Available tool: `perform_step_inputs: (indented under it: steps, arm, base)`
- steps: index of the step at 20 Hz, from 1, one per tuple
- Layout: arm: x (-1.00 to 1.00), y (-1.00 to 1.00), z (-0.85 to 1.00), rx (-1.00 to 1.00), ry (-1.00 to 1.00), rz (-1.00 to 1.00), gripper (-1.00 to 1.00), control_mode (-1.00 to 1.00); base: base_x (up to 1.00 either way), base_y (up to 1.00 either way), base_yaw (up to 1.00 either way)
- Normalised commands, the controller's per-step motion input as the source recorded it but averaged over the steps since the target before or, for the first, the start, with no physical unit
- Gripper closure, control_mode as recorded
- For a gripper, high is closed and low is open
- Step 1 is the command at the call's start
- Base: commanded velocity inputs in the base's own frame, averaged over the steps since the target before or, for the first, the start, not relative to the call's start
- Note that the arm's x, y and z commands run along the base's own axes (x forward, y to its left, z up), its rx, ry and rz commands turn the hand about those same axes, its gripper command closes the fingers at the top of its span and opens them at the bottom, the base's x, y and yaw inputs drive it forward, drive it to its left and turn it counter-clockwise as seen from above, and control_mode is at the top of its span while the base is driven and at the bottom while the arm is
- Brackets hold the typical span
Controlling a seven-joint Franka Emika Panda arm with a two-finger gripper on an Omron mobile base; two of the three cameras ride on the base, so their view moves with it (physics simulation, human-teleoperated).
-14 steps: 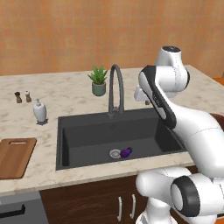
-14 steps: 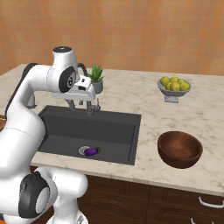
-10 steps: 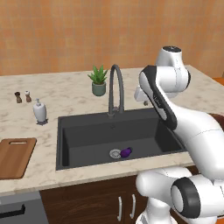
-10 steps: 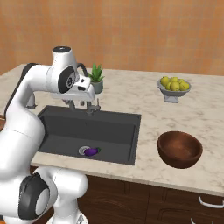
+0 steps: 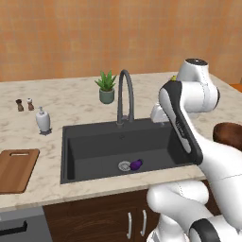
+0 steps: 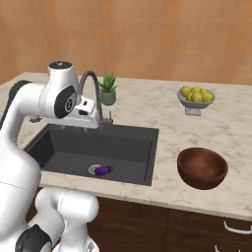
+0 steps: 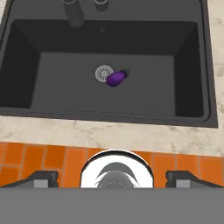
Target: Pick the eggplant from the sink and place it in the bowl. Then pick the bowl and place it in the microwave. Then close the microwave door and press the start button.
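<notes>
I am hovering over a pale marble counter backed by an orange-brown wall. My gripper is standing wide open, holding nothing. Looking down past my fingertips, the eggplant is lying far below me on the floor of the sink, touching the drain. The right base view is showing the bowl well off to my right and a fruit bowl beyond it; the left base view is showing a cutting board and soap dispenser.
</notes>
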Motion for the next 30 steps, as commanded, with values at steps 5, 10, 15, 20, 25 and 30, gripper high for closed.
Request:
perform_step_inputs:
  steps: [5,10,15,20,25,30]
  arm:
    - [-0.16,-0.04,-0.3,0.15,0.08,-0.03,-1.0,-1.0]
    - [0.02,-0.11,-0.2,0.23,0.11,-0.11,-1.0,-1.0]
    - [0.17,0.0,-0.3,0.11,0.07,-0.28,-1.0,-1.0]
    - [0.4,-0.14,-0.31,0.02,0.18,-0.29,-1.0,-1.0]
    - [0.31,-0.41,-0.29,0.18,0.14,-0.08,-1.0,-1.0]
    - [0.58,-0.08,-0.23,0.06,0.2,0.0,-1.0,-1.0]
  base:
    - [0.0,0.0,0.0]
    - [0.0,0.0,0.0]
    - [0.0,0.0,0.0]
    - [0.0,0.0,0.0]
    - [0.0,0.0,0.0]
    - [0.0,0.0,0.0]
